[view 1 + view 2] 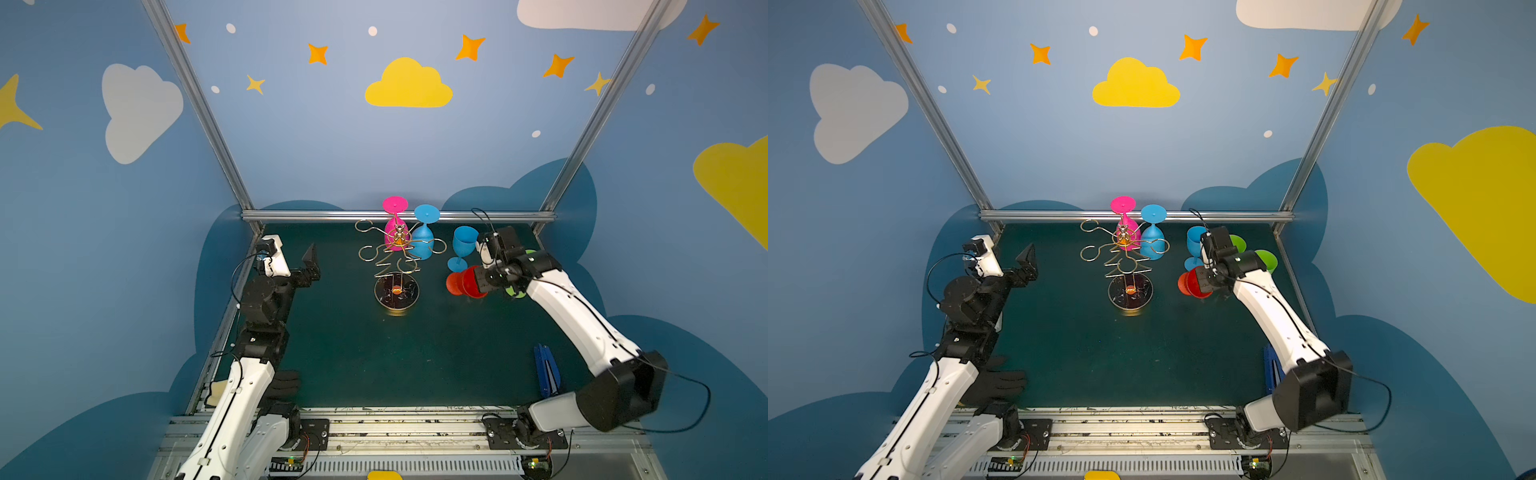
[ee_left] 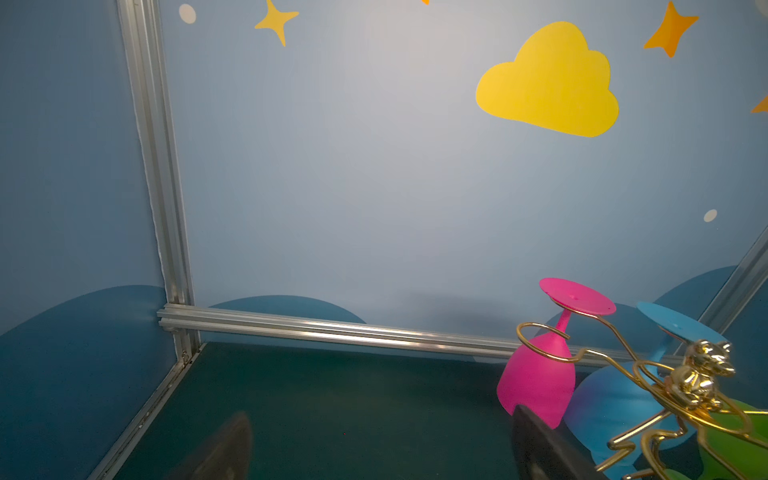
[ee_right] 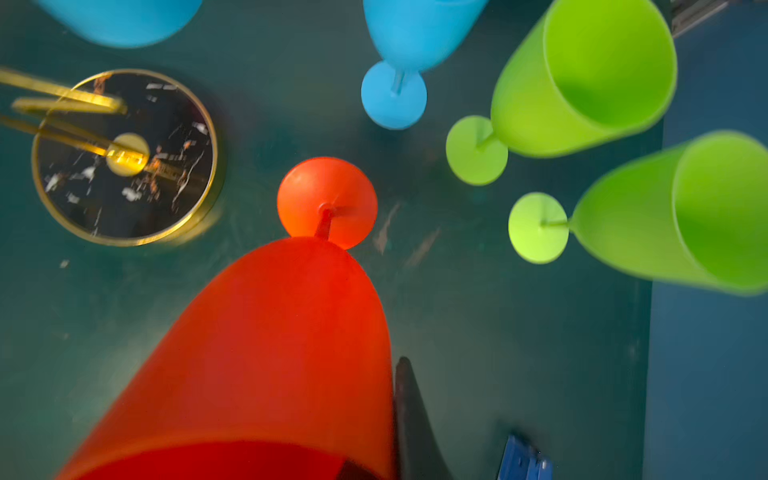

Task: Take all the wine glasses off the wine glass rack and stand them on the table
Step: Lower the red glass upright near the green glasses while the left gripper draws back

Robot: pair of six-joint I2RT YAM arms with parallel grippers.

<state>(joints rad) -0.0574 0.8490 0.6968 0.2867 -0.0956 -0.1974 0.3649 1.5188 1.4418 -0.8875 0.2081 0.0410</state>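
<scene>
Green mat (image 1: 374,365), wine glass rack (image 1: 390,297) toward rear

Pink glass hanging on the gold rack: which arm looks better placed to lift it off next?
Left, probably. The left gripper is open and empty, left of the rack, with the pink glass in its wrist view. The right gripper is shut on the red glass, so it must let go first.

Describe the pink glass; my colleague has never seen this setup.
Find the gold wire rack near the back rail of the green table. Two glasses hang upside down from it; the pink wine glass is the left one in both top views, its neighbour a blue glass.
</scene>
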